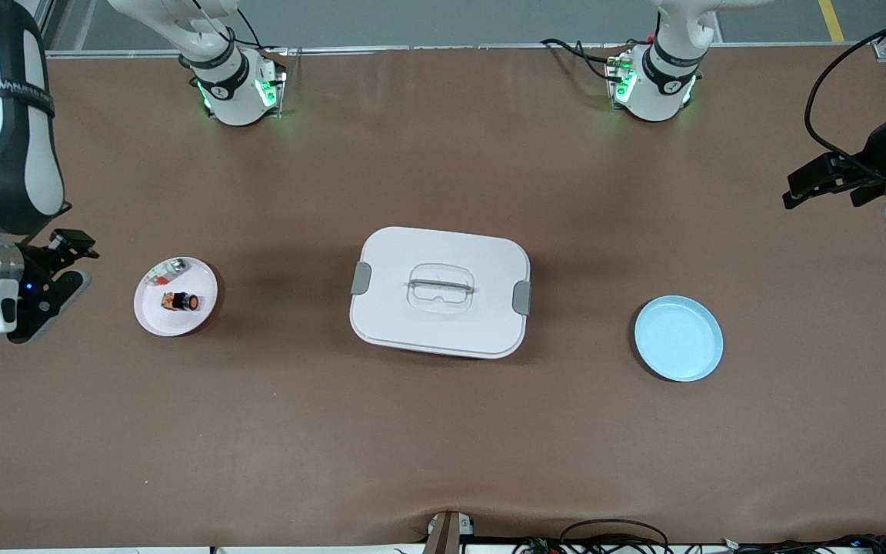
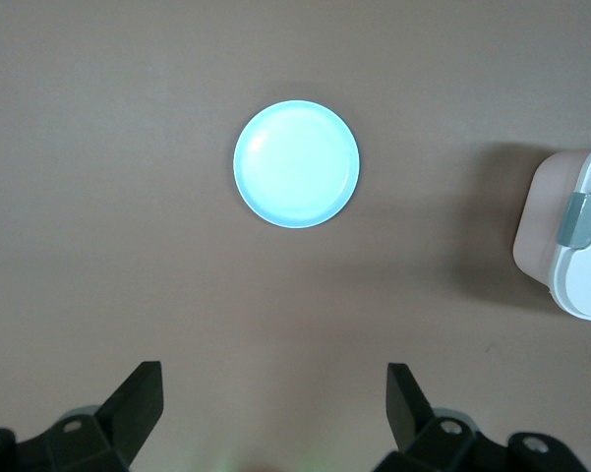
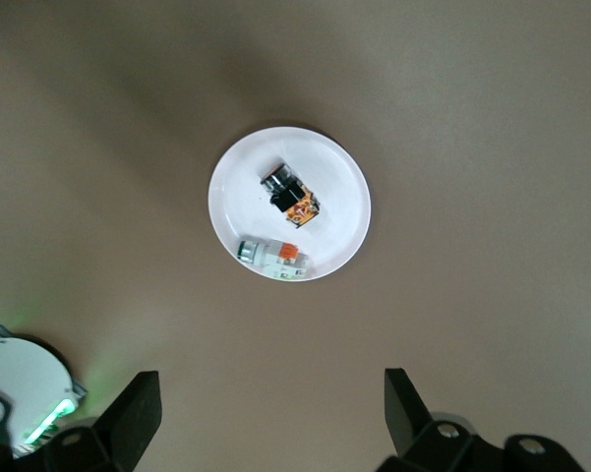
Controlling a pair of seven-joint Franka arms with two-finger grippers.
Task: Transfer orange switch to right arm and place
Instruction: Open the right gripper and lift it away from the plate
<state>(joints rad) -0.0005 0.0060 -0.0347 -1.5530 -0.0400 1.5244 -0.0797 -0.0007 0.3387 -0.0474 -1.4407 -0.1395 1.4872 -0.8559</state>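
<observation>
Orange switch: the orange switch (image 1: 180,302) is seen lying on its side on the white plate (image 1: 201,312), in the left-middle of the front view, toward the right arm's end of the table; nothing grips it. In the right wrist view it (image 3: 291,196) appears near the plate's middle.

Neighbouring piece: a small silver-grey and clear piece (image 1: 166,271) with a red streak is laid on the same plate, farther from the front camera than the switch and apart from it.

Right gripper: the right gripper (image 1: 66,258) is held above the table at the left edge of the front view, just beside the white plate; its fingers (image 3: 138,408) are spread wide and hold nothing.

White lidded box: a white box (image 1: 441,291) with grey side latches is set at the centre of the frame, between the two plates.

Light blue plate: the light blue plate (image 1: 678,338) is placed at the right-middle of the frame, toward the left arm's end.

Left gripper: the left gripper (image 1: 820,179) is held above the table at the right edge of the front view; its fingers (image 2: 136,398) are spread apart, with nothing between them.
</observation>
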